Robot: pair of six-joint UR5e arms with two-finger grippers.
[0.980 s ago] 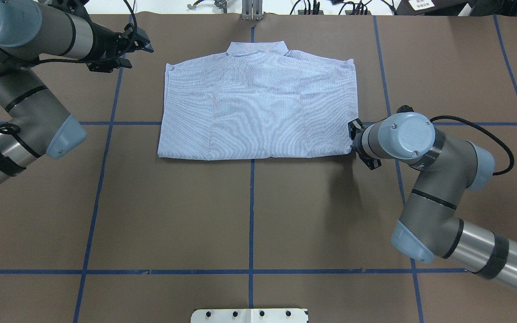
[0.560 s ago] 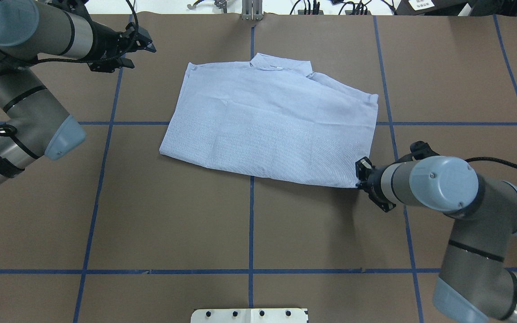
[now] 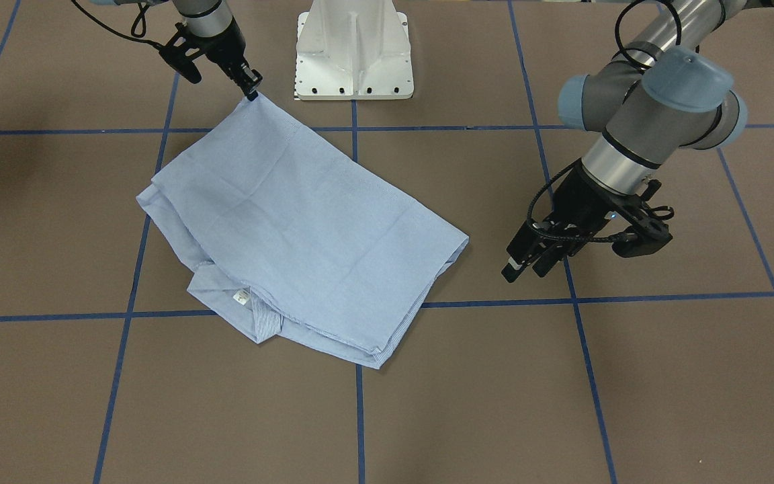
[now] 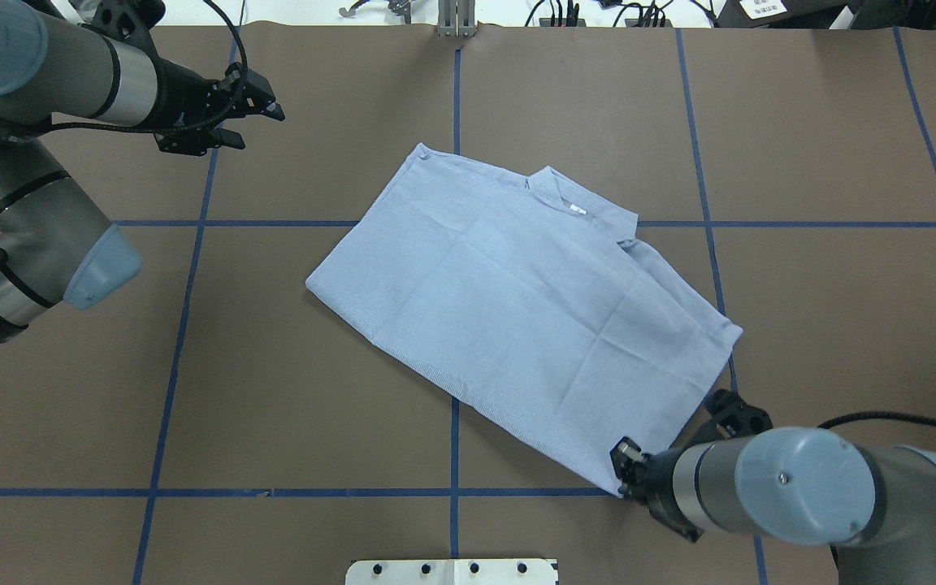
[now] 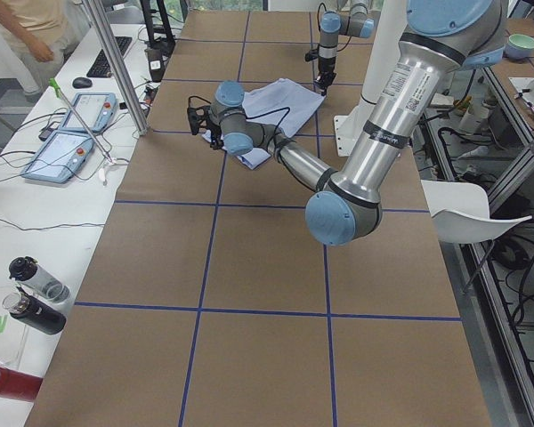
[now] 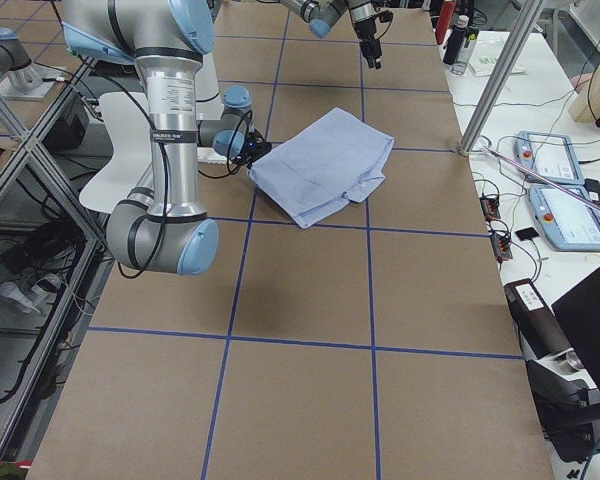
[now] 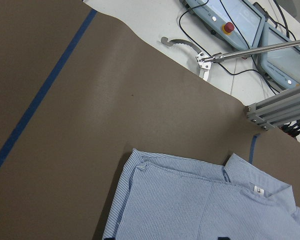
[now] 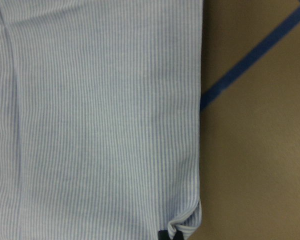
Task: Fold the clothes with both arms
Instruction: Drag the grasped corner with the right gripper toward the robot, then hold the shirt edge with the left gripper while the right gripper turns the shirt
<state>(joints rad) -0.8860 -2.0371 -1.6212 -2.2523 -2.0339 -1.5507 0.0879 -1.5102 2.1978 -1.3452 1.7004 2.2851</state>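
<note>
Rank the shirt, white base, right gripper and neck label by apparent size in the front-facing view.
1. shirt, largest
2. white base, though cropped at the top edge
3. right gripper
4. neck label, smallest

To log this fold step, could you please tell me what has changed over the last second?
The right tool, shut on a corner of the shirt, dragged it toward the robot, swinging the shirt clockwise in the overhead view into a diagonal lie. The left tool hardly moved, open and clear of the cloth; the shirt stays folded.
</note>
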